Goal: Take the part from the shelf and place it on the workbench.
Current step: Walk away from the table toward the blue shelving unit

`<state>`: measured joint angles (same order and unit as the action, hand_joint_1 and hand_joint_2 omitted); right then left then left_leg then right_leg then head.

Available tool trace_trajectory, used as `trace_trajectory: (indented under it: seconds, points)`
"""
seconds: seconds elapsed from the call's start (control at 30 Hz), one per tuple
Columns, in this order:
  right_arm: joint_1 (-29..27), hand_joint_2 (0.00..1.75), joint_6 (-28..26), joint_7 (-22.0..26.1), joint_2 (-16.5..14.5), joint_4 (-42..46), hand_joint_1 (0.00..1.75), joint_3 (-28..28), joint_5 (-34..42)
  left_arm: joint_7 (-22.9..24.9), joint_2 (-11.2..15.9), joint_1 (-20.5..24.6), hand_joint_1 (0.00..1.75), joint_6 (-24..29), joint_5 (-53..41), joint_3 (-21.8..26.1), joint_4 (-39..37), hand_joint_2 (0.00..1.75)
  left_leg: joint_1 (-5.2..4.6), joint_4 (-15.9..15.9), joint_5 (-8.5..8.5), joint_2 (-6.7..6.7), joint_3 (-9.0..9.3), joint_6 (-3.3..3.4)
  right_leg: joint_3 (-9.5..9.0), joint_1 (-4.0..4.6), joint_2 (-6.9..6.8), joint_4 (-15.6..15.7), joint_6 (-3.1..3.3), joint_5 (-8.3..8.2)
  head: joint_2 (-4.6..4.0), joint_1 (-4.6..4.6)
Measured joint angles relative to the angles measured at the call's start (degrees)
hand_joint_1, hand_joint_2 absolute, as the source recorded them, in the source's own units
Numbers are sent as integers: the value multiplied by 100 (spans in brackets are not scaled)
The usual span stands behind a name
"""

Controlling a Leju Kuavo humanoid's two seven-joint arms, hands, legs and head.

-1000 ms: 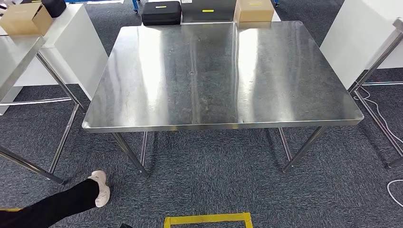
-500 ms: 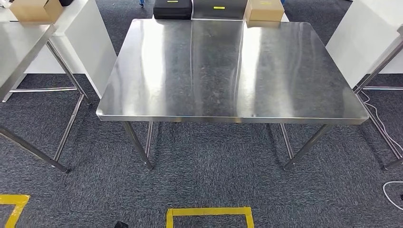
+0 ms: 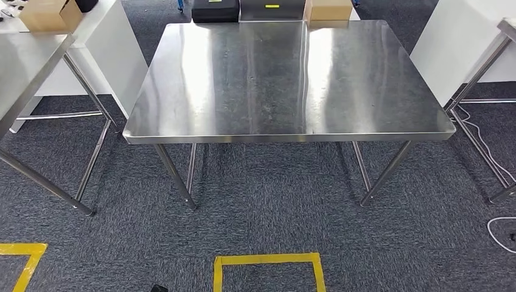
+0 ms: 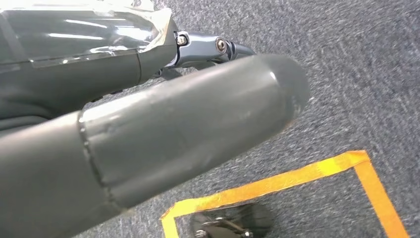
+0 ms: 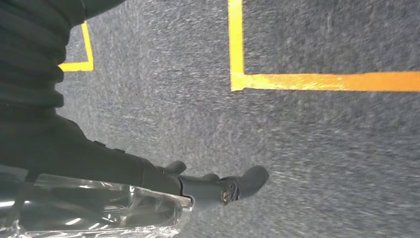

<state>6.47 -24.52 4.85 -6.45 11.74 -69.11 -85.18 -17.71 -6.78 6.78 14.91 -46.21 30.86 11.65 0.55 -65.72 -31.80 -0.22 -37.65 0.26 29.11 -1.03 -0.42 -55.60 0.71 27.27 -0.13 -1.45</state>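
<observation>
Head view: one bare steel workbench (image 3: 286, 79), three cases beyond.

1. A steel workbench (image 3: 286, 79) stands on grey carpet; a black case (image 3: 215, 10) and cardboard box (image 3: 327, 9) sit just beyond its far edge.
2. Yellow floor tape (image 3: 266, 260) lies near its front.

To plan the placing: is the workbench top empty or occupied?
Empty: the workbench shows only bare steel and reflections, nothing standing on it.

A silver workbench (image 3: 286, 79) is set on speckled dark-grey carpet (image 3: 274, 201), which is marked with yellow tape (image 3: 268, 260); a black case (image 3: 215, 10) and tan boxes (image 3: 327, 10) are seen behind.
</observation>
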Motion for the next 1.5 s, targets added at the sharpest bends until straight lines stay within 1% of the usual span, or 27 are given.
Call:
trace_trajectory:
  seconds: [0.03, 0.07, 0.1, 0.13, 0.2, 0.27, 0.3, 0.4, 0.47, 0.53, 0.57, 0.63, 0.7, 0.77, 0.8, 0.87, 0.93, 1.0, 1.07, 1.1, 1.13, 1.2, 1.27, 1.3, 1.4, 1.43, 1.5]
  points:
    - [-4, 175, 0, 0, 3, 0, 0, 0, 0, 1, -2, 1, 0, 0, 0, 0, 0, 0, 10, -349, -230, 1, -68, -26, 64, 8, -7, -9, 7, -57, 0, -4]
    - [-6, 175, 0, 0, 4, 0, 0, 0, 0, 1, -2, 2, 0, 0, 0, 0, 0, 0, 17, -618, -342, 3, -94, -45, 129, 14, -13, -21, 3, -109, 0, -5]
    - [-7, 175, 0, 0, 5, 0, 0, 0, 0, 1, -2, 2, 0, 0, 0, 0, 0, 0, 23, -714, -311, 4, -31, -53, 209, 17, -16, -40, -9, -157, 0, -7]
    - [-8, 175, 0, 0, 4, 0, 0, 0, -1, 1, -2, 2, 0, 1, 0, 0, 0, 0, 27, -598, -177, 5, 130, -51, 283, 17, -16, -63, -26, -197, 0, -7]
    - [-8, 175, 0, 0, 1, 0, 0, 0, -2, 2, -1, 9, 0, 5, 0, 0, 0, 0, 28, 120, 88, 4, 682, -15, 400, 19, -16, -107, -71, -271, 0, -9]
    - [-5, 175, 0, 0, -1, 0, 0, 0, 0, 0, 0, 18, 0, 10, -1, 0, 1, 0, 2, 784, 130, -3, 1096, 47, 459, 33, -22, -125, -142, -351, 0, -2]
    - [-1, 175, 0, 0, 0, 0, 0, 0, 5, -1, -1, 20, 0, 10, -3, 0, 1, 0, -21, 920, 109, -6, 1156, 82, 474, 35, -26, -120, -184, -394, 0, -3]
    - [-8, 175, 0, 0, 8, 0, 0, 0, 30, -3, -12, 27, 0, 9, -21, 0, 0, 0, -37, 983, 248, 15, 1056, 240, 537, 37, -24, -142, -283, -426, 0, -1]
    - [-21, 175, -2, 0, 14, -1, 0, 0, 48, 1, -22, 44, 0, 9, -41, 0, 1, 0, -19, 1025, 395, 41, 915, 348, 707, 45, -4, -514, -251, -66, 0, 15]
    - [-24, 175, -2, 0, 16, -2, 0, 0, 59, 3, -23, 51, 0, 7, -57, 0, 2, 0, -34, 1020, 521, 55, 753, 384, 930, 31, 9, -1245, -211, 439, 0, 26]
    - [-24, 175, -2, 0, 16, -2, 0, 0, 62, 3, -23, 51, 0, 5, -60, 0, 2, 0, -39, 1017, 590, 61, 662, 380, 985, 26, 10, -1587, -236, 576, 0, 26]
    - [-24, 175, -2, 0, 24, -2, 0, 0, 65, 4, -25, 51, 0, -1, -64, 0, 2, 0, -40, 1005, 728, 72, 498, 358, 848, 19, 12, -1791, -353, 517, 0, 28]
    - [-20, 175, -2, 0, 36, -2, 0, 0, 65, 4, -25, 51, 0, -7, -67, 0, 2, 0, -40, 973, 844, 71, 360, 314, 318, -5, 14, -1168, -448, 263, 0, 29]
    - [-12, 175, -2, 0, 41, -2, 0, 0, 58, 4, -22, 54, 0, -8, -67, 0, 2, 0, -60, 920, 943, 70, 230, 248, -246, -1, 32, -300, -432, 244, 0, 31]
    - [-11, 175, -2, 0, 39, -3, 0, 0, 54, 3, -21, 56, 0, -8, -66, 0, 2, 0, -73, 903, 994, 72, 185, 217, -368, 11, 45, -44, -402, 293, 0, 30]
    - [-23, 175, -2, 0, 36, -5, 0, 0, 50, 3, -17, 55, 0, -7, -67, 0, 2, 0, -79, 897, 1087, 70, 123, 167, -355, 23, 55, 103, -320, 320, 0, 29]
    - [-36, 175, -2, 0, 36, -8, 0, 0, 50, 3, -13, 41, 0, -7, -68, 0, 2, 0, -53, 755, 888, 52, 41, 111, -265, -14, 33, 94, -190, 238, 0, 22]
    - [-34, 175, -2, 0, 40, -9, 0, 0, 50, 3, -13, 32, 0, -7, -68, -1, 2, 0, -20, 196, 309, 36, -114, 49, -176, -24, 7, 93, -61, 124, 0, 11]
    - [-30, 175, -2, 1, 44, -9, 0, 0, 50, 3, -14, 33, 0, -7, -69, -2, 2, 0, -1, -548, -141, 33, -254, 8, -57, -4, -6, 82, -22, 9, 0, 10]
    - [-32, 175, -2, 1, 44, -9, 0, 0, 50, 3, -13, 33, 0, -7, -70, -2, 2, 0, 5, -765, -175, 33, -248, -2, 17, 2, -10, 71, -28, -45, 0, 10]
    - [-34, 175, -2, 1, 44, -9, 0, 0, 50, 3, -13, 33, 0, -7, -70, -2, 2, 0, 10, -791, -92, 34, -151, -5, 93, 5, -11, 57, -40, -92, 0, 9]
    - [-36, 175, -2, 1, 43, -9, 0, 0, 49, 4, -10, 39, 0, -7, -70, -1, 2, 0, 17, -244, 208, 32, 336, 19, 224, 2, -11, 11, -72, -164, 0, 7]
    - [-32, 175, -2, 1, 41, -10, 0, 0, 48, 4, -6, 57, 0, -7, -70, 0, 2, 0, 2, 540, 288, 15, 875, 68, 313, 15, -13, -39, -132, -221, 0, 9]
    - [-28, 175, -2, 1, 40, -10, 0, 0, 48, 4, -5, 62, 0, -7, -69, -1, 2, 0, -15, 764, 260, 6, 1007, 91, 336, 21, -17, -52, -177, -252, 0, 10]
    - [-24, 175, -2, 0, 40, -11, 0, 0, 46, 4, -9, 69, 0, -7, -68, -2, 2, 0, -39, 967, 266, 11, 1014, 161, 423, 29, -23, -78, -298, -327, 0, 13]
    - [-25, 175, -2, 0, 44, -11, 0, 0, 46, 5, -13, 73, 0, -6, -68, -1, 2, 0, -29, 1010, 309, 20, 975, 209, 492, 39, -16, -161, -299, -249, 0, 22]
    - [-26, 175, -2, 0, 50, -11, 0, 0, 44, 7, -20, 80, 0, -4, -66, 0, 2, 0, -11, 1062, 433, 40, 859, 313, 697, 45, 2, -640, -249, 163, 0, 47]
